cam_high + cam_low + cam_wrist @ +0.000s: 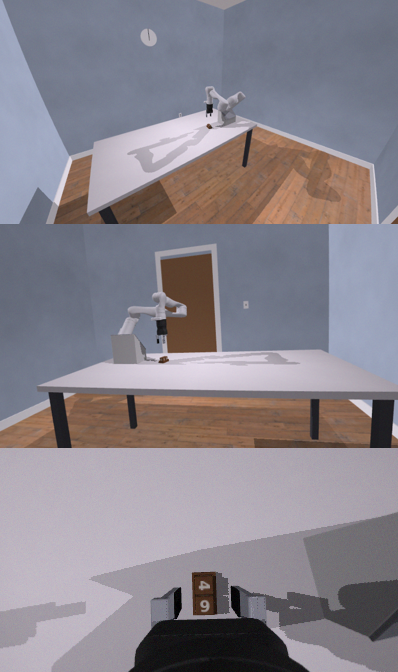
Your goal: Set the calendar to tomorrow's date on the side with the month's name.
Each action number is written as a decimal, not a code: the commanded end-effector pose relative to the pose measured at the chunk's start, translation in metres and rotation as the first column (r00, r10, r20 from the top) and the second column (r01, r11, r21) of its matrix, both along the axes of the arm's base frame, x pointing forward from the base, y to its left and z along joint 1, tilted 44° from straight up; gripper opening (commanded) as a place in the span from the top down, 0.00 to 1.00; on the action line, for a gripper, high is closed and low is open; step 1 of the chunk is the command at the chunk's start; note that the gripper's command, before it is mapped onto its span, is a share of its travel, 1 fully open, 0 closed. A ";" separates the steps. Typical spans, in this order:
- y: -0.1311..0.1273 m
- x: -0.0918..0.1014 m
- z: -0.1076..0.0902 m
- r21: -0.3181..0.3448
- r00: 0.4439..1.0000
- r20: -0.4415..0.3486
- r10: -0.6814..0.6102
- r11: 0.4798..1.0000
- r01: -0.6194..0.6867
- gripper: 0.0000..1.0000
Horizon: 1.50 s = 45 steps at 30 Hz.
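From my wrist I see only the tops of the two cubes (204,593), standing between my fingers in the view but far below them; the tray under them and the side with the month's name are hidden from this angle. The upper faces read 4 and 9 in white on brown, one cube touching the other. In the two room views the calendar (163,359) is a small brown block, too small to read any digit or word on it.

My claw (161,339) hangs above the calendar, pointing straight down, its fingers spread fully apart with nothing between them. The calendar sits on the table (250,379) near the far corner where my grey pedestal (122,349) stands, just beside the pedestal's foot, inside my arm's shadow.

The table is white with dark legs, and my shadow stretches long across it. The floor is wooden planks, the walls blue-grey. A brown door (189,301) with a white frame, a light switch (245,304) and a round wall clock (148,37) show behind.
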<state>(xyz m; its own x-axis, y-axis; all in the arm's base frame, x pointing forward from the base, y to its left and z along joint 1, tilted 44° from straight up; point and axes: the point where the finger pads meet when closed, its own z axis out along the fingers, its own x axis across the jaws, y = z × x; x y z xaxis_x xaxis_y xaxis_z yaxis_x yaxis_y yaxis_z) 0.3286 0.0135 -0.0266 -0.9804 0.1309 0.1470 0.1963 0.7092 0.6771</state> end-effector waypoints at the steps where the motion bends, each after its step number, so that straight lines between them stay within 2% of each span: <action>1: -0.001 0.000 0.000 0.000 1.000 0.001 -0.001 1.000 0.001 0.00; 8: 0.002 0.001 -0.002 0.000 1.000 0.001 -0.001 1.000 0.001 0.00; 14: 0.033 0.000 -0.034 0.000 1.000 0.001 -0.001 1.000 0.001 0.00; 15: 0.033 0.000 -0.035 0.000 1.000 0.001 -0.001 1.000 0.001 0.00; 16: 0.033 0.000 -0.035 0.000 1.000 0.001 -0.001 1.000 0.001 0.13; 45: 0.033 0.000 -0.035 0.000 1.000 0.001 -0.001 1.000 0.001 0.13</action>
<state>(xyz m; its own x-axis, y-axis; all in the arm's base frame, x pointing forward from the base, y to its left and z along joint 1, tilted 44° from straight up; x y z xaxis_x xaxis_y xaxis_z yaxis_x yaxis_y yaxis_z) 0.3278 0.0471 -0.0617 -0.9805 0.1310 0.1468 0.1961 0.7091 0.6773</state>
